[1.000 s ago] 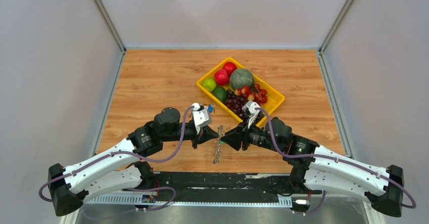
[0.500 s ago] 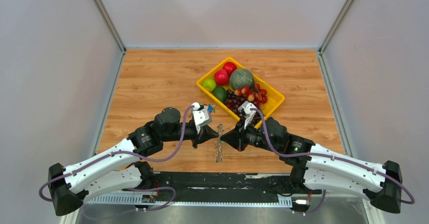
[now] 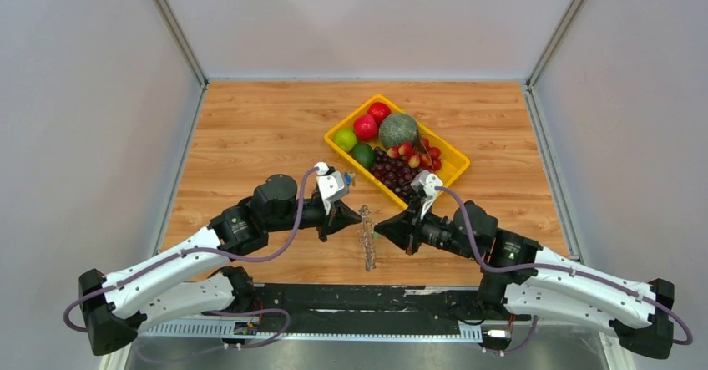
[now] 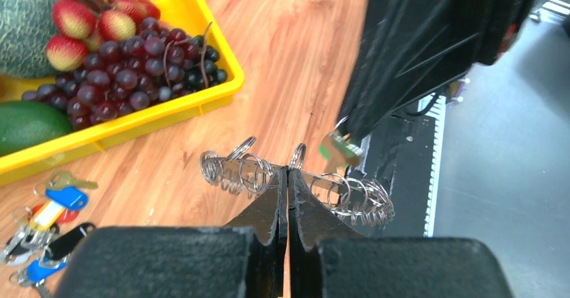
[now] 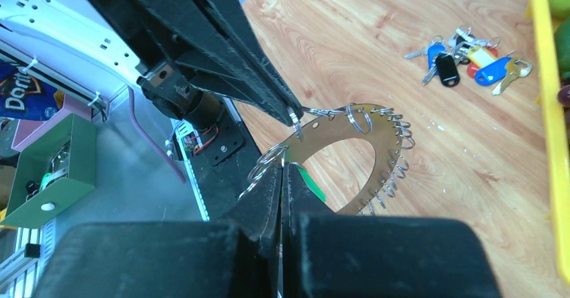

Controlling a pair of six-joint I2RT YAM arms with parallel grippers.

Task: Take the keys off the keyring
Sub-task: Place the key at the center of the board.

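Observation:
The keyring (image 3: pixel 367 238) is a flat silver hoop held upright off the table between my two arms, edge-on from above. Small silver pieces hang densely round its rim; close up they look like wire loops (image 4: pixel 235 173). A green tag (image 5: pixel 310 183) hangs from my right gripper. My left gripper (image 4: pixel 288 171) is shut on the hoop's rim (image 3: pixel 355 218). My right gripper (image 5: pixel 282 167) is shut on the green tag's small ring.
A yellow tray (image 3: pixel 462 168) behind the grippers holds a melon (image 3: pixel 398 129), grapes (image 4: pixel 134 76) and other fruit. A small bunch of coloured keys (image 5: pixel 470 59) lies on the wood near the tray (image 4: pixel 47 210). The table's black front edge (image 3: pixel 367 295) runs just below the keyring.
My right gripper has closed onto the green tag's ring and its arm has shifted right. The keyring has moved slightly right and nearer. The left gripper has kept its grip.

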